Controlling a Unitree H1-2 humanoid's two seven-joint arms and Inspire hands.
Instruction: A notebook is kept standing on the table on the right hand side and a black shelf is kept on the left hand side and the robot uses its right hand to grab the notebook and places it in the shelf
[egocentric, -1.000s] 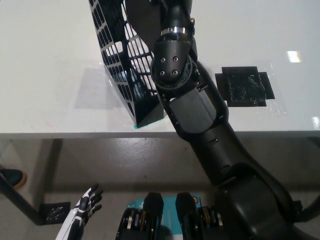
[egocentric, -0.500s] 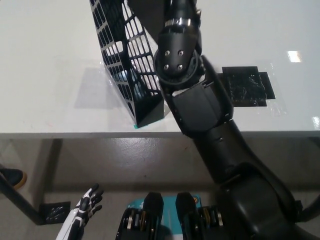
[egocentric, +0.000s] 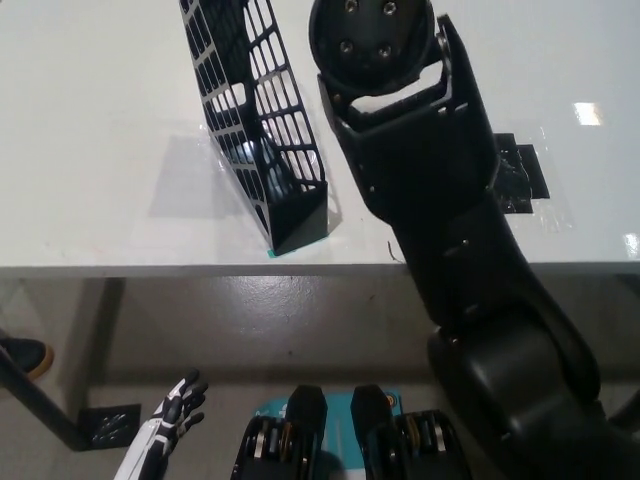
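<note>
The black mesh shelf stands upright on the white table, near its front edge. White table surface shows through the mesh, and I see no notebook in it or anywhere else. My black right arm rises just right of the shelf and close to the camera. Its wrist reaches the top edge, and the hand itself is out of the picture. My white left hand hangs low at the lower left, below the table, with its fingers apart and holding nothing.
A patch of black tape lies on the table to the right, partly covered by my arm. The table's front edge runs across the middle. A dark shoe and a table leg base show on the floor at the left.
My right arm has swung right and up toward the camera, away from the shelf. The dark flat shape above the shelf's top is gone from view. The left hand stays put.
</note>
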